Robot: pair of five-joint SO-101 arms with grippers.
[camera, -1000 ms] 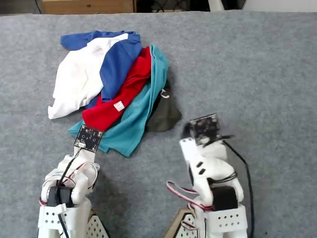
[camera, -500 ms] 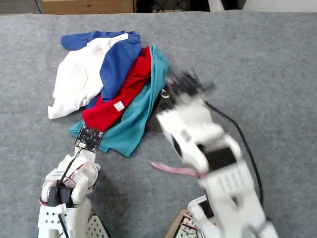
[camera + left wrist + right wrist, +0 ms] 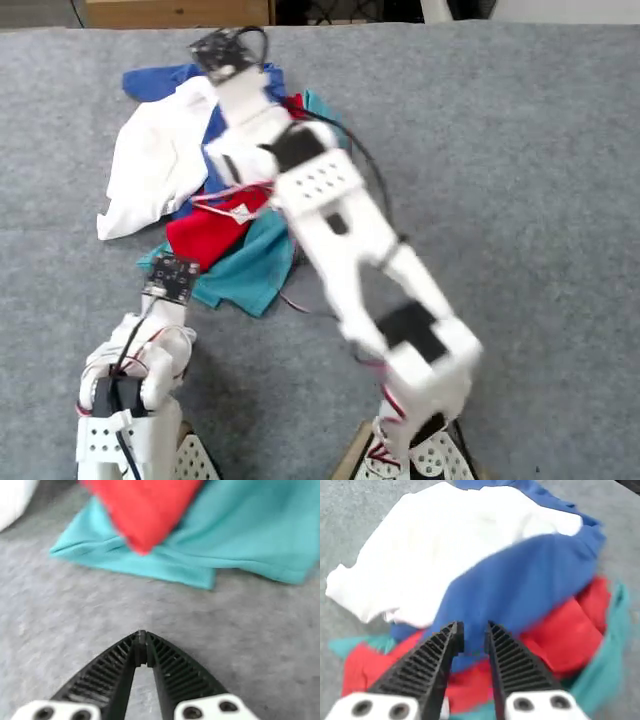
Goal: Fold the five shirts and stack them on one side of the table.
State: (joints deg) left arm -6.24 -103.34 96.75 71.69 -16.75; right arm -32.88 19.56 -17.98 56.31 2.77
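Right gripper [image 3: 472, 625] swung over blue shirt [image 3: 520, 580] — slightly parted, empty, left gripper [image 3: 141, 636] closed, empty, near teal shirt [image 3: 240, 535]

Shirt pile [image 3: 150, 170] on table [image 3: 520, 150], left side; right claw [image 3: 472, 626] above pile; left claw [image 3: 141, 636] just before it.

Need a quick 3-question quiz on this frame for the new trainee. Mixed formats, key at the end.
1. True or false: the left hand is shut over bare table, short of the teal shirt.
2. The right hand points at which? A teal shirt, B blue shirt, C bare table.
3. Fill in: the red shirt lies on the ___ shirt.
Key: 1 true; 2 B; 3 teal.
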